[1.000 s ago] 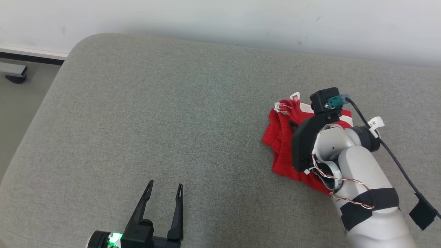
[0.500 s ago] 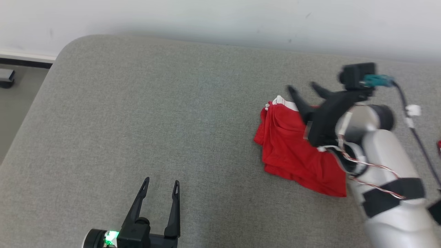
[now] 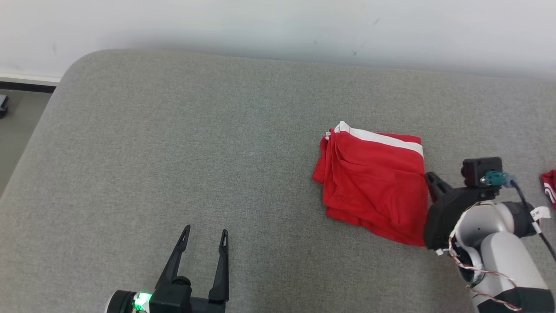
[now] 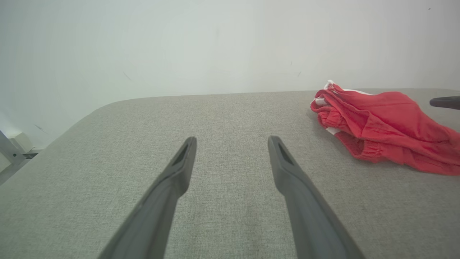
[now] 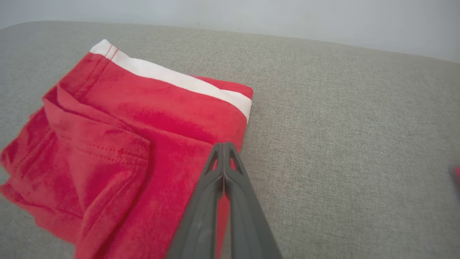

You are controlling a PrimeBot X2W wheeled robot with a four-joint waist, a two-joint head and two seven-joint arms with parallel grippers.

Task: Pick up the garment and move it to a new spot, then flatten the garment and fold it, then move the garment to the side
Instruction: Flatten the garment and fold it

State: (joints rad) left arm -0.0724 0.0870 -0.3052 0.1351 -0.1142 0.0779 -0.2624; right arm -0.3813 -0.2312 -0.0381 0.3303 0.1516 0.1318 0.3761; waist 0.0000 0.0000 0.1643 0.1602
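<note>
- Garment (image 3: 373, 182) – red, folded, white band along its 12 o'clock edge – lies on the grey cushion (image 3: 173, 152), at 3 o'clock from the middle of the head view.
- Right gripper (image 3: 431, 177) sits at the garment's 3 o'clock edge, fingers pressed together. In the right wrist view the tips (image 5: 223, 144) hang over the red cloth (image 5: 125, 144) near that edge; nothing shows between them.
- Left gripper (image 3: 206, 230) at 7 o'clock in the head view, fingers spread wide, empty, well apart from the garment.
- Left wrist view: fingers (image 4: 179, 169) wide over bare cushion; garment (image 4: 377, 122) off at 2 o'clock.
- Small red scrap (image 3: 549, 187) at the head view's 3 o'clock border – too cropped to identify.
- White wall (image 3: 278, 26) behind the cushion.
</note>
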